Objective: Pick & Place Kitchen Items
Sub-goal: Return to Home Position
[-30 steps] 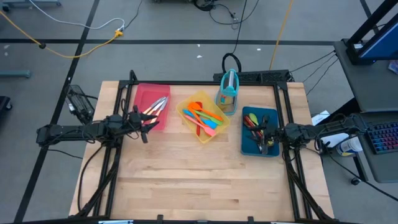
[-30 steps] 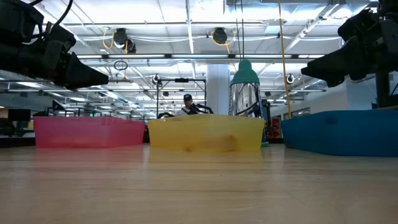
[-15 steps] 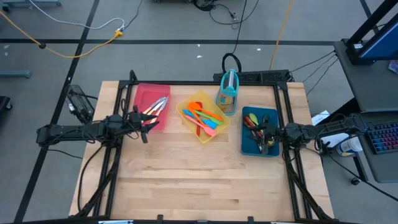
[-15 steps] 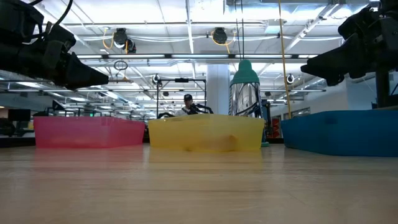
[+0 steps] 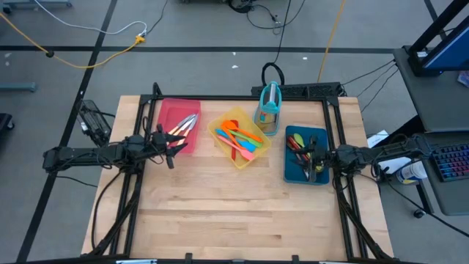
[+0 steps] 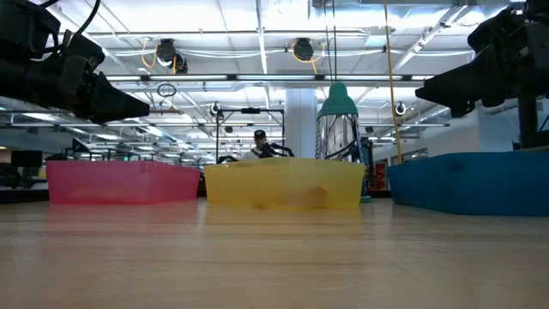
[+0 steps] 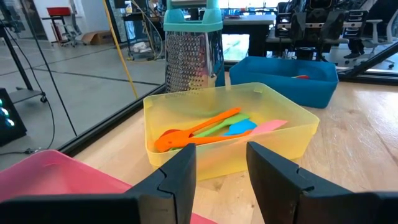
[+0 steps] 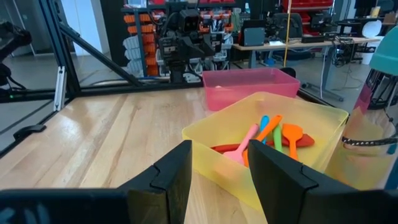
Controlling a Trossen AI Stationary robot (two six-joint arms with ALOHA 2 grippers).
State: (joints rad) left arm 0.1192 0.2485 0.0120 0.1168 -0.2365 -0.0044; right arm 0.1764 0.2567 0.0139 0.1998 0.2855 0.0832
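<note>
Both your grippers are empty, fingers parted. The left gripper (image 7: 221,155) hangs raised over the red tray's (image 5: 173,112) edge, the right gripper (image 8: 219,152) over the blue tray's (image 5: 316,136) edge. The utensils (image 5: 183,126) lie inside the trays, with the coloured spatulas (image 5: 239,139) in the yellow tray (image 5: 213,132). Draw each arm straight back toward its own side, high enough to clear the tray walls, and nudge nothing.

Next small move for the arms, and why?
Probably retract both arms away from the bins to rest. The left gripper and right gripper are open and empty, the utensils lie in the red bin, yellow bin and blue bin, and the table shows none loose.
</note>
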